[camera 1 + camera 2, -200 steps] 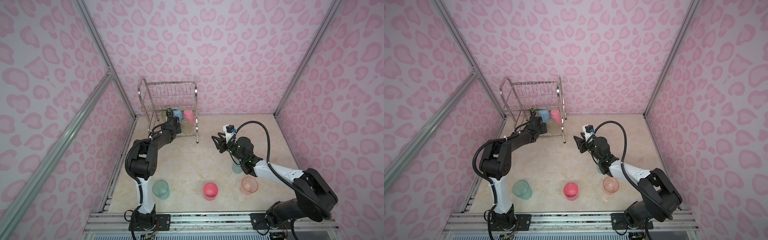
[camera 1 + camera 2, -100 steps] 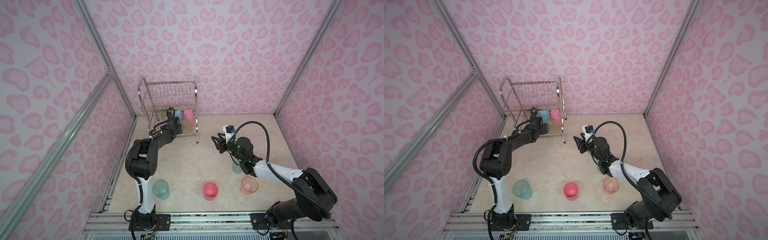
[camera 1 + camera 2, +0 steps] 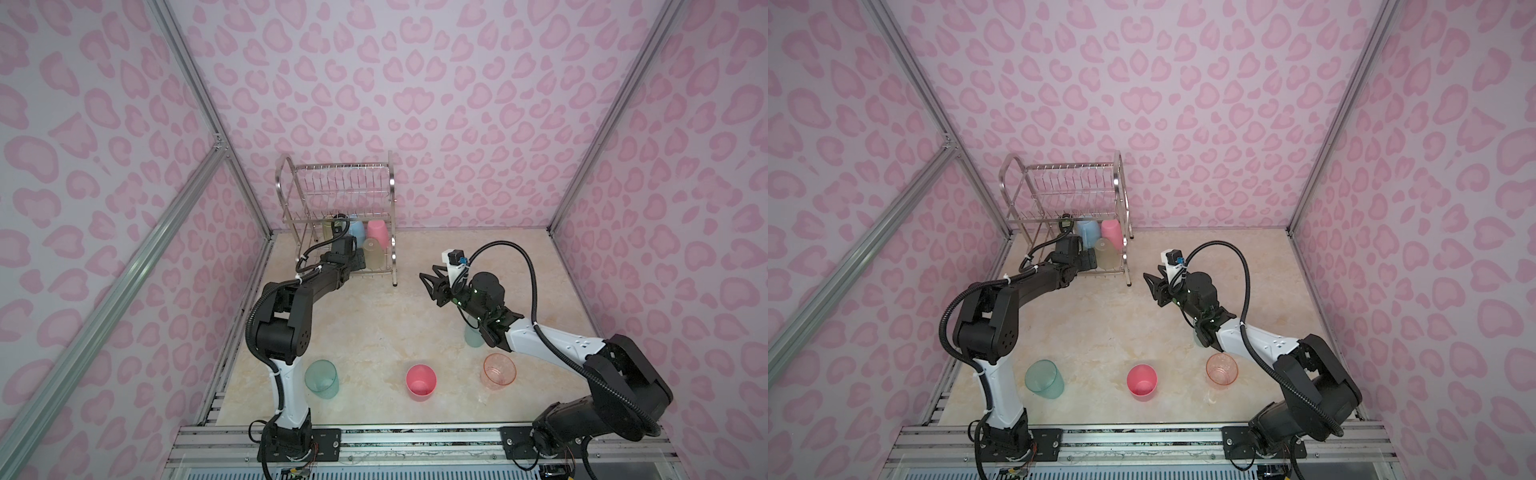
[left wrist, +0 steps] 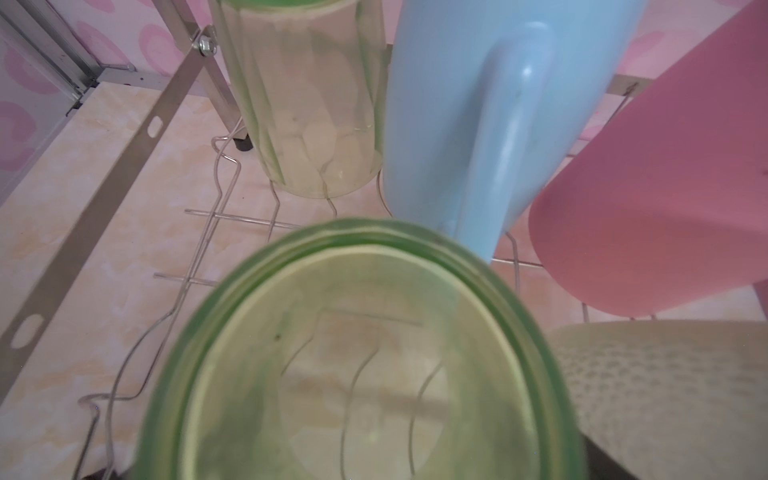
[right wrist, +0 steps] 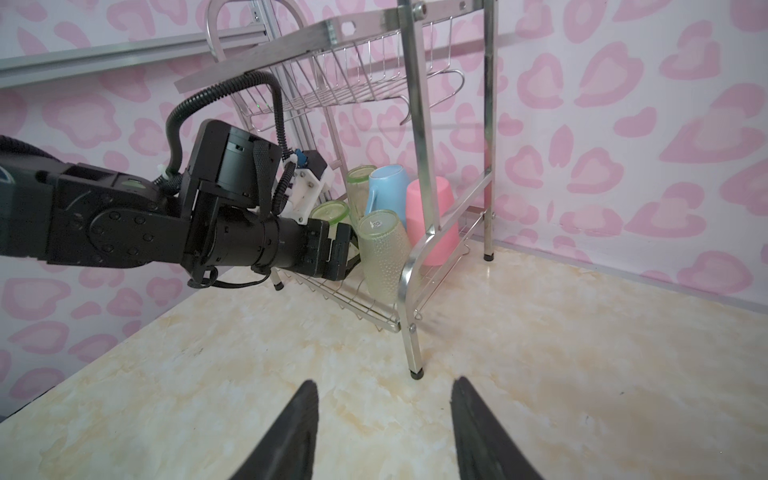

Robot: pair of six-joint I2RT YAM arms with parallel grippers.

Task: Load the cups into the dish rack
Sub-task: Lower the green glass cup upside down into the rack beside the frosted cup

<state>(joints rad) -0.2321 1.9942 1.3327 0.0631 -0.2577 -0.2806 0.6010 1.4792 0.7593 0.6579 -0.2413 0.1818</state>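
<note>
Chrome wire is gleaming in both top views, where the dish rack (image 3: 391, 187) (image 3: 1119, 187) is standing at the back of the counter (image 3: 374, 324). We are seeing the left arm (image 3: 291, 299) reaching into its lower tier, where a blue mug (image 3: 356, 229), an upturned pink cup (image 3: 377, 230) and a dotted pale cup (image 3: 374, 255) are sitting. Near the front edge a teal cup (image 3: 321, 378), a loose pink cup (image 3: 421, 382) and a peach cup (image 3: 498, 371) are standing upright, well apart. Another teal cup (image 3: 473, 337) is showing half-hidden under the right arm (image 3: 548, 340). The right fingers (image 3: 430, 280) are hovering above the counter, spread and holding nothing.

Through the left wrist view we are looking onto the base of a green cup (image 4: 365, 353) on the rack's wires, with a second green cup (image 4: 307, 104) beyond it.

From the right wrist view the right fingers (image 5: 291, 436) are standing apart over bare counter. The left fingers (image 5: 347, 249) are sitting by the green cup (image 5: 330, 212), just beside the dotted pale cup (image 5: 382, 257) — we cannot tell whether they are gripping anything.
</note>
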